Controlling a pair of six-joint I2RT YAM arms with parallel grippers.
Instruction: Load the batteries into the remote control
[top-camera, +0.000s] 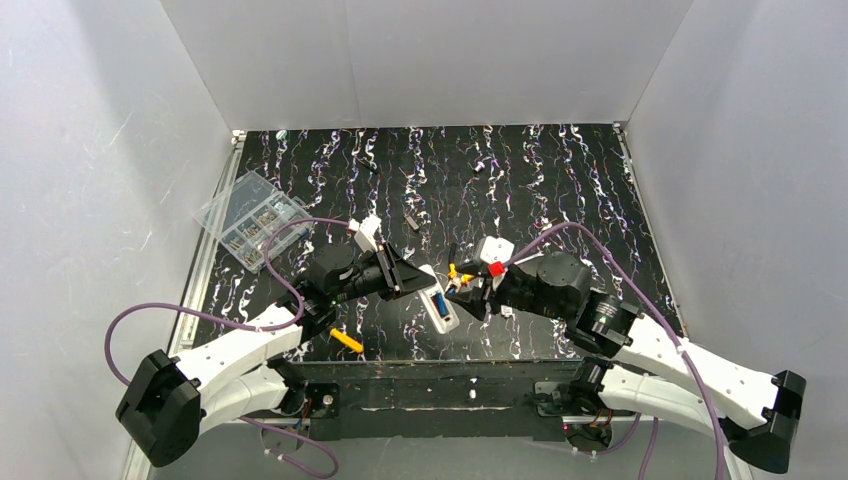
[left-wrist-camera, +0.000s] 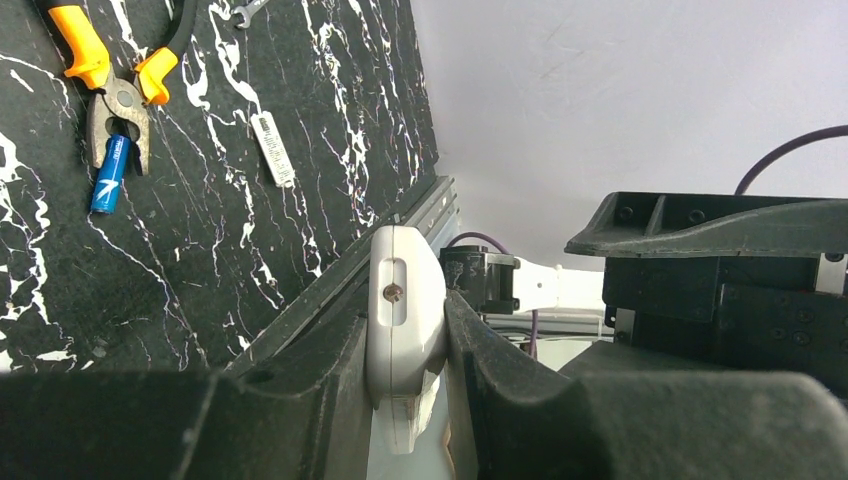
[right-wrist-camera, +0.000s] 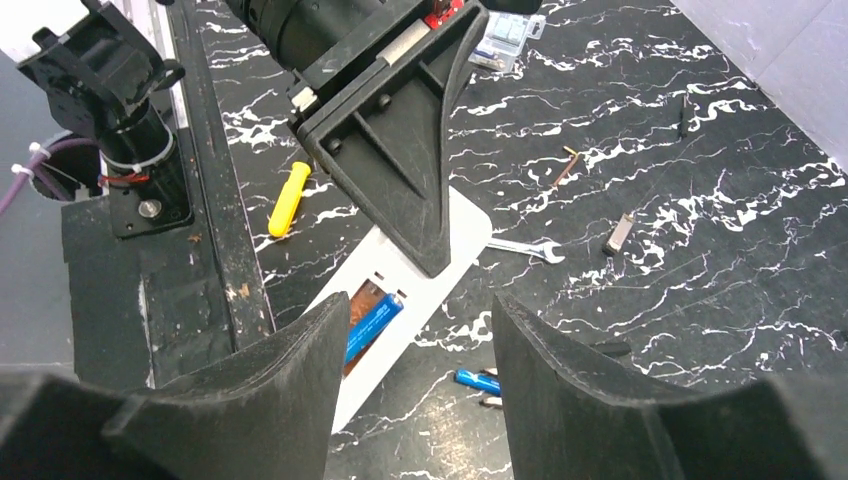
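Note:
My left gripper (top-camera: 408, 276) is shut on one end of the white remote control (top-camera: 439, 310) and holds it back side up near the table's front edge. In the left wrist view the remote (left-wrist-camera: 405, 285) sits edge-on between the fingers (left-wrist-camera: 330, 370). One blue battery (right-wrist-camera: 372, 320) lies in the remote's (right-wrist-camera: 440, 270) open recess. A second blue battery (right-wrist-camera: 474, 379) lies on the table beside it, at the jaws of the pliers (left-wrist-camera: 112, 95); it also shows in the left wrist view (left-wrist-camera: 109, 175). My right gripper (right-wrist-camera: 420, 305) is open and empty, hovering over both batteries.
A clear compartment box (top-camera: 252, 218) stands at the left edge. A yellow-handled screwdriver (top-camera: 347, 341) lies near the front edge. A small wrench (right-wrist-camera: 525, 248), a metal bit (right-wrist-camera: 618, 232) and other small parts are scattered over the black marbled table (top-camera: 560, 180).

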